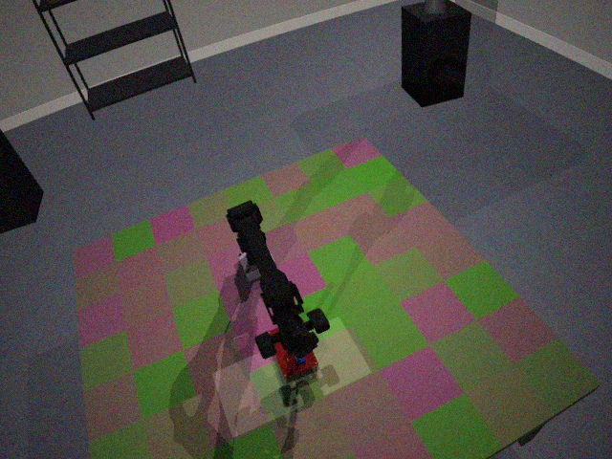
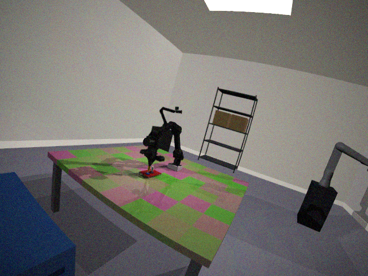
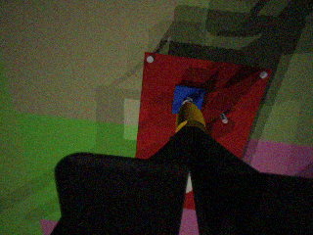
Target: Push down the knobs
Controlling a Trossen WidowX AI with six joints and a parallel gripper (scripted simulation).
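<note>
The red circuit board (image 1: 288,367) (image 2: 156,173) (image 3: 158,103) stands on the table, partly hidden by the arm. A blue potentiometer (image 3: 179,93) sits on it in the wrist view, with a small greyish tip just beyond my fingertips; I cannot tell how far down its knob sits. My gripper (image 2: 149,170) (image 3: 189,133) is shut, its yellow fingertips together over the near edge of this potentiometer, touching or just above it. The second potentiometer is not clear in the wrist view; a white upright piece (image 2: 152,168) shows beside the fingers in the exterior view.
A small silvery post (image 3: 224,117) stands right of the blue potentiometer. Pale screw heads (image 3: 150,59) (image 3: 263,74) mark two board corners. The pale arm base (image 2: 174,167) stands behind the board on the checkered table (image 1: 425,375) (image 2: 166,217).
</note>
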